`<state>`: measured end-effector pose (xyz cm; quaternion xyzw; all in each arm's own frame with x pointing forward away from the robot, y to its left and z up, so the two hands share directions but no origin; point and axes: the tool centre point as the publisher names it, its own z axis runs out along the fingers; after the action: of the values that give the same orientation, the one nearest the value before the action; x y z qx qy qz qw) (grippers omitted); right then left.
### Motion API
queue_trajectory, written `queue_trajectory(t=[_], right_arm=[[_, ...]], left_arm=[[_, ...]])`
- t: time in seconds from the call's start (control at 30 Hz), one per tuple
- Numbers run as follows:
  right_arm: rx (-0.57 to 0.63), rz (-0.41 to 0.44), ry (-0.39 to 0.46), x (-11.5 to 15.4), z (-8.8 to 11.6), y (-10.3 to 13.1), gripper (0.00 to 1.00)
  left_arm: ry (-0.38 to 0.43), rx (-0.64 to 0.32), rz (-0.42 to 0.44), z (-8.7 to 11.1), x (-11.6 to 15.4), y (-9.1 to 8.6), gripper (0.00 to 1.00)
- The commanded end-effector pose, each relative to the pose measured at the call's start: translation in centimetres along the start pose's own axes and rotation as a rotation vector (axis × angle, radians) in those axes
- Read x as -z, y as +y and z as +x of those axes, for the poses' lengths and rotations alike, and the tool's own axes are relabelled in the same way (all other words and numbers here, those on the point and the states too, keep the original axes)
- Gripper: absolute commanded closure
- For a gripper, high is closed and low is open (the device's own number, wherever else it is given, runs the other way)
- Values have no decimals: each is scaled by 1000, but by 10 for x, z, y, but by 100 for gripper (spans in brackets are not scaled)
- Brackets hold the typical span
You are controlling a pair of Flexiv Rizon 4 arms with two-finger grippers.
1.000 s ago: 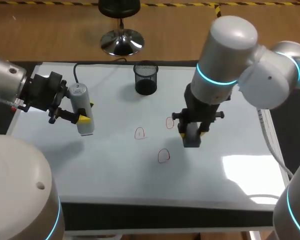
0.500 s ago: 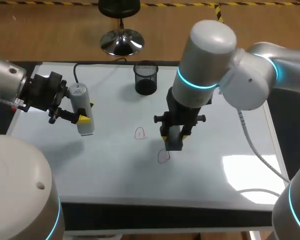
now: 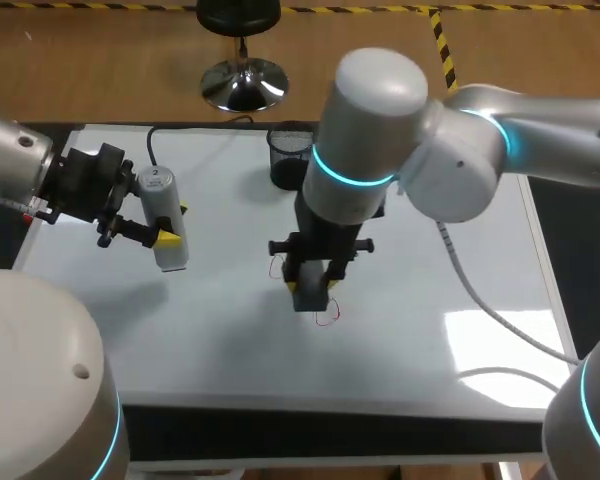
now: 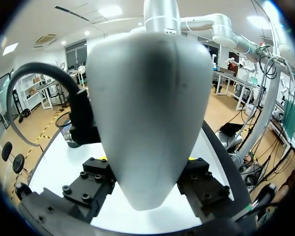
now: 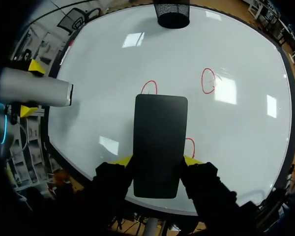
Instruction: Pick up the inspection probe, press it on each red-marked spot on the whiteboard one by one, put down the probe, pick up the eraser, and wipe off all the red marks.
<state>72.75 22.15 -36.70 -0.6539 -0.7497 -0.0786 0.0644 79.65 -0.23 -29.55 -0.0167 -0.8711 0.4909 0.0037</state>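
The eraser (image 5: 160, 145) is a flat black rectangular block with rounded corners. The right gripper (image 5: 157, 161) is clamped on it, one yellow-tipped finger against each long side, and the block projects ahead of the fingers over the whiteboard (image 5: 246, 128). Whether the block touches the board cannot be told. Three red marks (image 5: 149, 87) are small hand-drawn loops. The first sits just ahead of the eraser's front edge. A second mark (image 5: 189, 146) lies beside the block, just ahead of one fingertip and partly hidden by the block. A third mark (image 5: 208, 80) lies further ahead and off to that same side. The probe (image 3: 163, 225) is a pale grey cylinder with a black cable (image 3: 150, 140) leaving its rear end. The left gripper (image 3: 170, 228) grasps it from two sides and holds it over the board, well apart from the right gripper. A black mesh cup (image 5: 173, 12) stands on the board far ahead of the right gripper; its contents cannot be made out.
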Motion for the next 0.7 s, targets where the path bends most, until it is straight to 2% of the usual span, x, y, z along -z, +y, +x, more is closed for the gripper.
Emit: queue_trajectory(t=[0.03, 0.7], right_arm=[[-11, -8, 6, -8, 12, 1, 100], [-39, 17, 41, -34, 50, 25, 100]], left_arm=[[-1, -2, 0, 1, 1, -1, 100], [-1, -2, 0, 1, 1, -1, 100]])
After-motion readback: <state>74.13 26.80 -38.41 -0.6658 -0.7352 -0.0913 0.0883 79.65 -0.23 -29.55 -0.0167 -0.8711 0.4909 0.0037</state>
